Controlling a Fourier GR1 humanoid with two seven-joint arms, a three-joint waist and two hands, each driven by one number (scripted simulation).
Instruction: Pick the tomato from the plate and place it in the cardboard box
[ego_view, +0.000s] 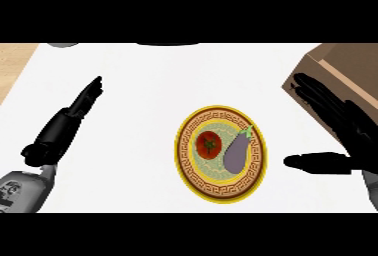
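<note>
At far left, over white table: left hand, fingers straight, released, holding nothing. At centre: plate, tomato on left half, eggplant just beside on right. At right: right hand, fingers spread, released, thumb apart from plate, fingertips overlapping box.

No text, number or brand can be read here. The grey left forearm carries a few dark marks, but they are too small to tell as letters or a sign. The plate has only an ornament band of angular lines around its rim, which is not writing. The visible sides of the cardboard box are plain brown
</note>
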